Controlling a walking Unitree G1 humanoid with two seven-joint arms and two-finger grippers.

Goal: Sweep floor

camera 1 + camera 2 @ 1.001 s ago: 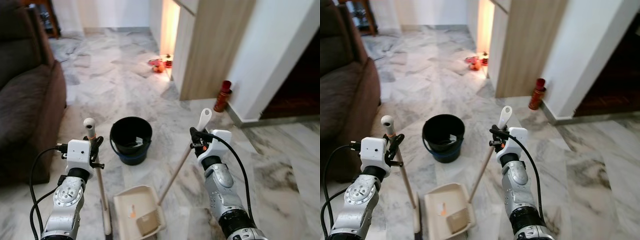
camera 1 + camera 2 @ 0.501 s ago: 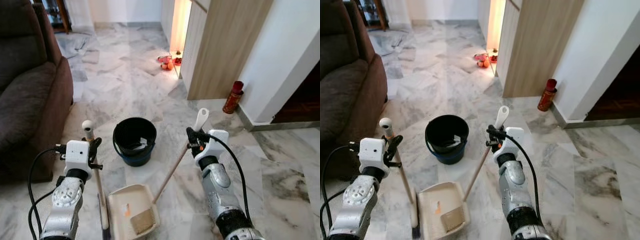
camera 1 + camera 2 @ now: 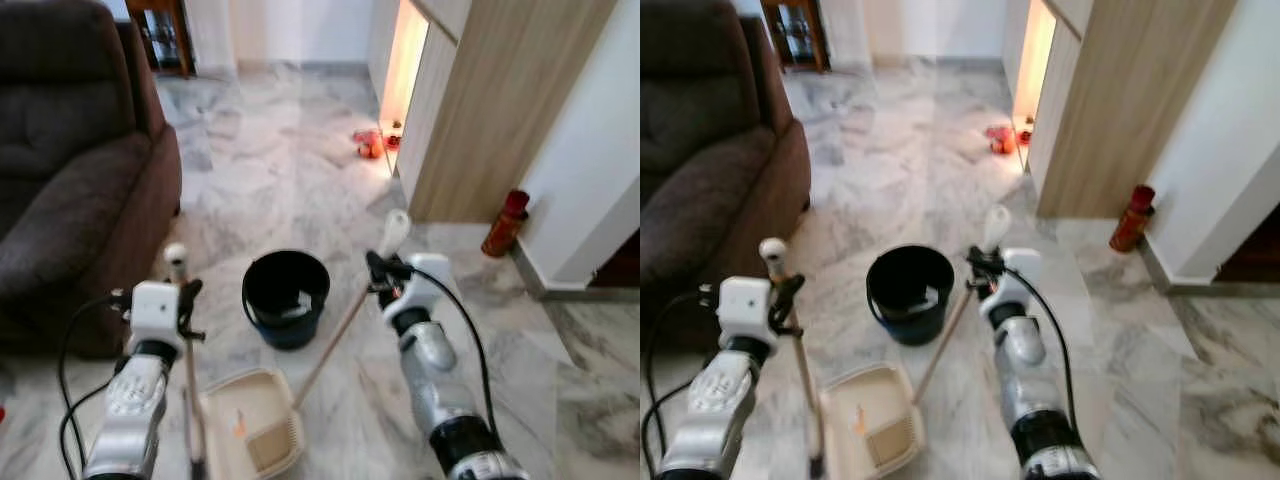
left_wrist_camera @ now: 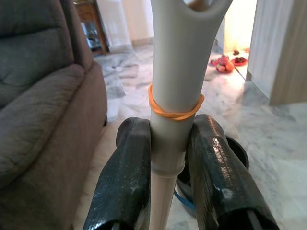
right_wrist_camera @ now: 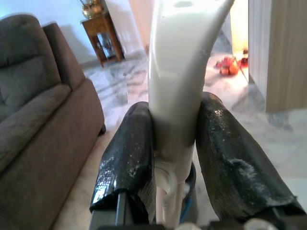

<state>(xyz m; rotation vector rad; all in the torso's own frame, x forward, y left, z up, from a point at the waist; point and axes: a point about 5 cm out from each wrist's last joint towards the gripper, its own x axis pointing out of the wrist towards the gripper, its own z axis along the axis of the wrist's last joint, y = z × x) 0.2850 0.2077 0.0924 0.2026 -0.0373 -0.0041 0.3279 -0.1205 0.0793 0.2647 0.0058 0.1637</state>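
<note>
My left gripper [image 3: 184,300] is shut on the broom handle [image 3: 186,350], which stands nearly upright; its pale grip [image 4: 172,96] with an orange band sits between the black fingers [image 4: 127,177]. My right gripper [image 3: 376,270] is shut on the dustpan's long handle [image 3: 335,335], whose white top [image 5: 175,72] is clamped between its fingers [image 5: 129,163]. The cream dustpan [image 3: 250,435] rests on the marble floor between my arms, with an orange scrap and brown debris inside. A black bucket [image 3: 286,296] stands just beyond it.
A dark brown sofa [image 3: 70,190] fills the left side. A wooden cabinet wall [image 3: 480,110] and a red bottle [image 3: 504,222] stand to the right. Small red objects [image 3: 370,145] lie on the floor by the lit doorway. A wooden side table [image 3: 165,35] stands at the back.
The camera has swung so the whole scene shifted right and down, bringing more sofa into sight. Both grippers still hold their handles in the same pose; the dustpan stays between the arms.
</note>
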